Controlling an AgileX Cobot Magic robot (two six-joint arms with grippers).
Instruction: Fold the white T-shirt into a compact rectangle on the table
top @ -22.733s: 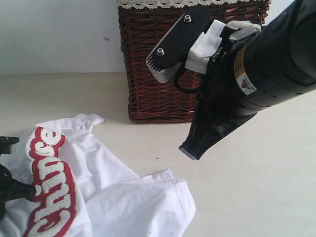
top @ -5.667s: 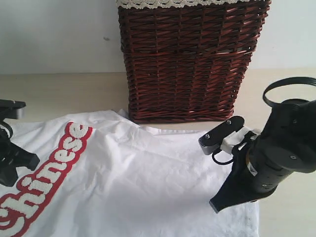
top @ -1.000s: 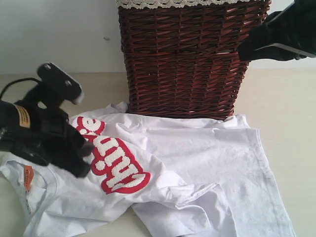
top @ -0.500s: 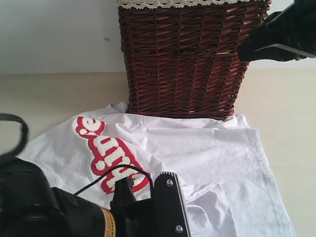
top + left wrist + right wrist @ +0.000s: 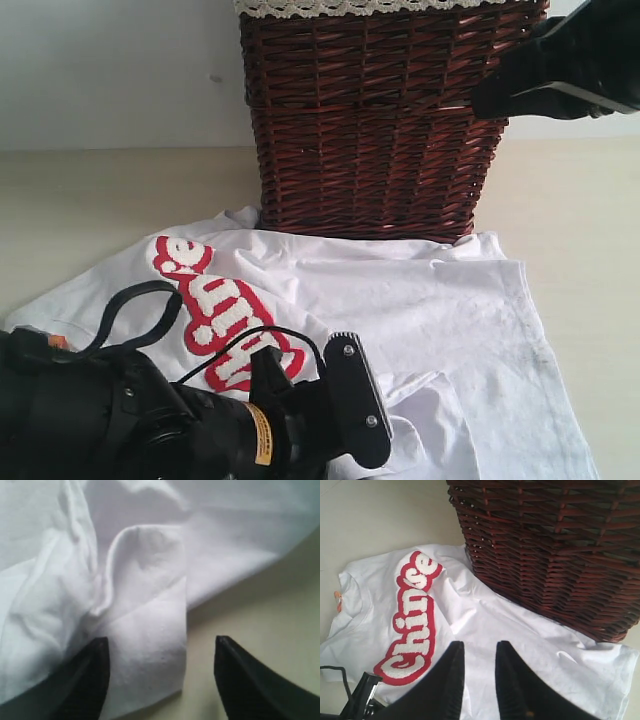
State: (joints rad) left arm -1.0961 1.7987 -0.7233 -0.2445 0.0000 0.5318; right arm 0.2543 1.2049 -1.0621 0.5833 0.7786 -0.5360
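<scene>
Finds the white T-shirt [image 5: 430, 300] spread rumpled on the table [image 5: 590, 220], far edge against the wicker basket [image 5: 370, 120]. Has the left gripper [image 5: 160, 650] released, astride a near fold; the right gripper [image 5: 479, 652] raised far right, narrowly parted, empty.

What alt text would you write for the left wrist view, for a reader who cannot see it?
The left gripper hangs open over a folded flap of the white T-shirt, with one dark finger over the cloth and the other over the bare table. Rumpled white fabric fills most of the picture.
</scene>
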